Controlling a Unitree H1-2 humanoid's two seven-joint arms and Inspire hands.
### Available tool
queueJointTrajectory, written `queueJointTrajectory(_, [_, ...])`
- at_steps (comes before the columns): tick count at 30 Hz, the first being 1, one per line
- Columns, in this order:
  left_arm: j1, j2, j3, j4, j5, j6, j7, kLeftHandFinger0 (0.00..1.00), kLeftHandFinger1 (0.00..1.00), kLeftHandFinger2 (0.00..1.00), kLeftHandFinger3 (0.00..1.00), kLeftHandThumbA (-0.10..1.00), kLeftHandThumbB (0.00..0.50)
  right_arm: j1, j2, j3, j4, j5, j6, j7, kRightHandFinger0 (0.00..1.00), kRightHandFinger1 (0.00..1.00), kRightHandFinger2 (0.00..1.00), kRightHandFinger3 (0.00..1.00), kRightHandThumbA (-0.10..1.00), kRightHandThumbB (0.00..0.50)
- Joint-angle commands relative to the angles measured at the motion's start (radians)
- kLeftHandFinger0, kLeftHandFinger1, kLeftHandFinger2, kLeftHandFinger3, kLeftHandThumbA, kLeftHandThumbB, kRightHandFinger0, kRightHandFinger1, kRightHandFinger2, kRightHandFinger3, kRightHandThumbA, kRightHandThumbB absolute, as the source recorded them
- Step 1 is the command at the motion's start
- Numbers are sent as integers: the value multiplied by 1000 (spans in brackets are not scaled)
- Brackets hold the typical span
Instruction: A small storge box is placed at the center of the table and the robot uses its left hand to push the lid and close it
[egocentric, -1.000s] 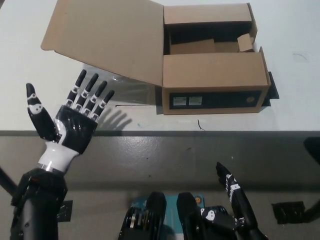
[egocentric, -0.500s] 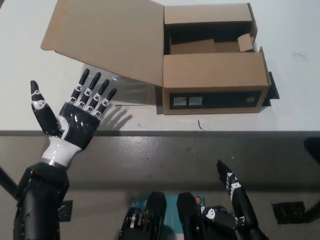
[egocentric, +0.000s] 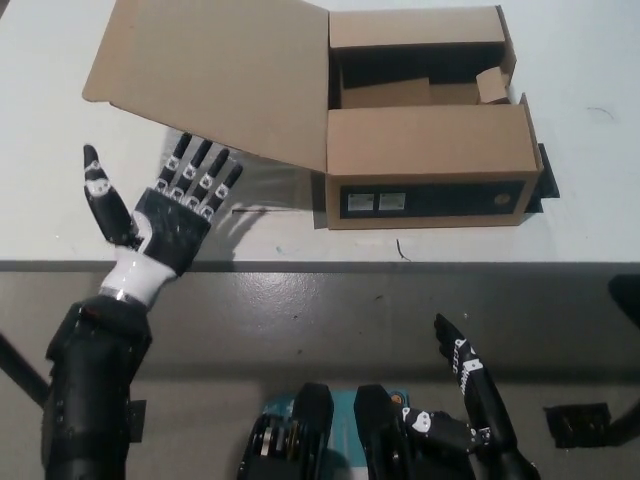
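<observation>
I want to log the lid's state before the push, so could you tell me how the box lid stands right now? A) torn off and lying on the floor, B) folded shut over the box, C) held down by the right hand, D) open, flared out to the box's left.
D: the lid flares out left of the box, with the open left hand just below its edge.

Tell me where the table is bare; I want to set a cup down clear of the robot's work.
Bare: the table right of the cardboard box, and its far left corner beyond the lid. Crowded: under the lid, where the left hand reaches. The right hand rests below the table edge.
</observation>
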Motion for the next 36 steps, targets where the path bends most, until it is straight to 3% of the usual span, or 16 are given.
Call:
queueJointTrajectory(1, [-124, 30, 26, 104, 32, -32, -3, 1000, 1000, 1000, 1000, 1000, 352, -31, 6, -7, -30, 16, -52, -7, 1000, 1000, 1000, 1000, 1000, 304])
queueJointTrajectory(6, [-191, 46, 49, 279, 68, -80, -16, 1000, 1000, 1000, 1000, 1000, 365, -26, 3, -1, -36, 13, -52, -4, 1000, 1000, 1000, 1000, 1000, 299])
queueJointTrajectory(20, [-510, 44, 57, 453, 170, -150, 40, 1000, 1000, 1000, 1000, 1000, 401, -39, -4, 11, -38, -9, -52, -15, 1000, 1000, 1000, 1000, 1000, 311])
queueJointTrajectory(23, [-549, 27, -14, 450, 260, -204, 31, 1000, 1000, 1000, 1000, 1000, 410, -47, -7, 13, -38, -4, -52, -7, 1000, 1000, 1000, 1000, 1000, 313])
queueJointTrajectory(26, [-587, 2, -128, 423, 398, -259, 84, 1000, 1000, 1000, 1000, 1000, 390, -55, -9, 9, -35, 5, -52, 0, 1000, 1000, 1000, 1000, 1000, 312])
queueJointTrajectory(30, [-581, -17, -284, 361, 560, -296, 121, 1000, 1000, 1000, 1000, 1000, 402, -60, -13, 21, -36, -13, -52, -8, 1000, 1000, 1000, 1000, 1000, 313])
queueJointTrajectory(33, [-569, -21, -394, 355, 667, -345, 122, 1000, 1000, 1000, 1000, 1000, 380, -64, -15, 30, -37, -22, -52, -12, 999, 1000, 1000, 1000, 1000, 313])
queueJointTrajectory(36, [-549, -20, -484, 386, 742, -385, 115, 1000, 1000, 1000, 1000, 1000, 410, -58, -19, 32, -45, -21, -52, -6, 995, 1000, 1000, 1000, 1000, 310])
